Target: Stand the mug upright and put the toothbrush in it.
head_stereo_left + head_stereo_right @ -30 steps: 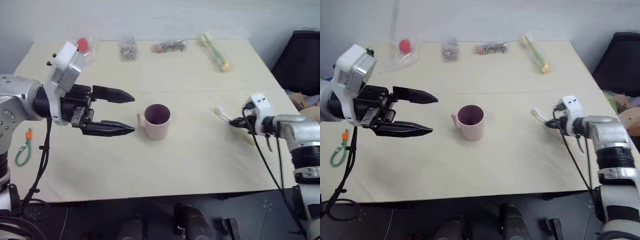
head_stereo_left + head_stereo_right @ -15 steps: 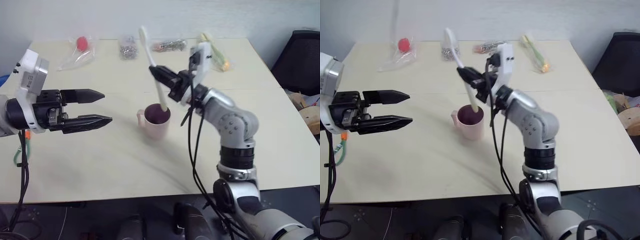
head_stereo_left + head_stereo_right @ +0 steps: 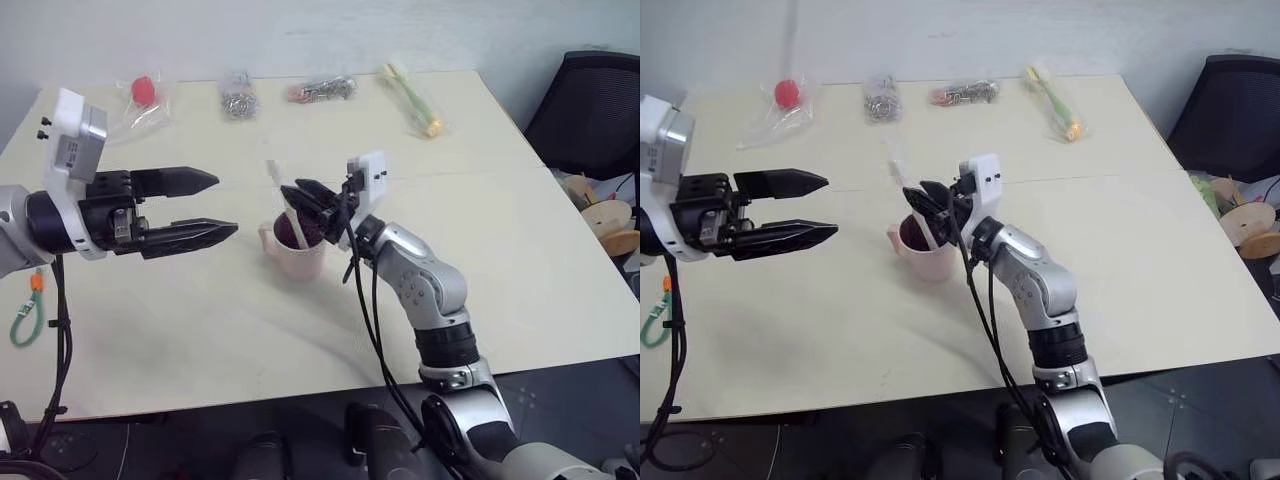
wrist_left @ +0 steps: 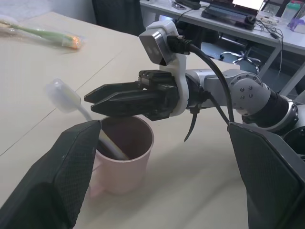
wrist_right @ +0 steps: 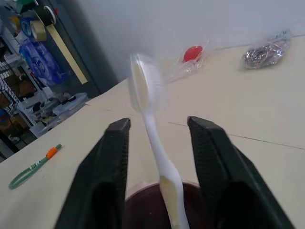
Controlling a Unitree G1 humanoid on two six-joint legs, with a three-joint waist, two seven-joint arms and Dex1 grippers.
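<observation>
Right gripper (image 3: 303, 200): fingers parted, nothing pinched. In its wrist view the toothbrush (image 5: 151, 143) stands free in the gap between the two fingers, touching neither as far as I can tell

Toothbrush: cream handle end down inside the mug (image 3: 298, 252), bristle head up. Long axis leans toward 11 o'clock in the head view, away from the right fingers, which come in from the mug's 3 o'clock side and sit just over its rim

Mug is upright on the table (image 3: 480, 260), handle at 9 o'clock, dark inside visible

Left gripper (image 3: 210, 207): jaws wide apart, empty, level, tips pointing at the mug from its 9 o'clock, near but not touching

Judgement: both task steps look done. Relation that matters now: brush shaft sits between the right fingers, so the right arm should back out along its own axis toward 3 o'clock. Any sideways drift clips the shaft and could tip the brush or the mug. Right arm is much the nearer; left has no job here
</observation>
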